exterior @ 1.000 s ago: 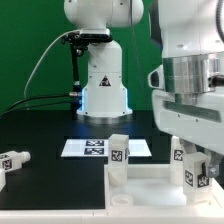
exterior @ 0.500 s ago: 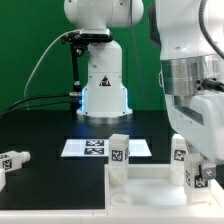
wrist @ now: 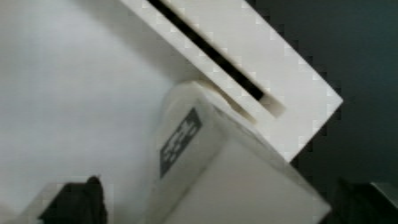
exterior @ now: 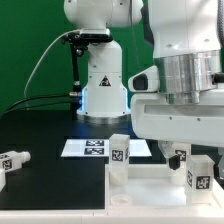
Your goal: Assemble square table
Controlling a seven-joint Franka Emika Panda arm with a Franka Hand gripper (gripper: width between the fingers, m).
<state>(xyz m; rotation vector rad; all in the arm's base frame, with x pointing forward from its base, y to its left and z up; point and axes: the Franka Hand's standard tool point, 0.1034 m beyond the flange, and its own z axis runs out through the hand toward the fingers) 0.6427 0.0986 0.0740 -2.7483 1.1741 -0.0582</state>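
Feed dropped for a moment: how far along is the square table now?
Done: two legs stand upright on the tabletop. In hand: a third leg stands between the fingers of the open gripper; seating unclear. Left: a loose leg lies on the black table.

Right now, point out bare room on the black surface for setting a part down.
Bare black surface lies between the loose leg, the marker board and the slab. Crowded: the slab's upright legs, the gripper over one.
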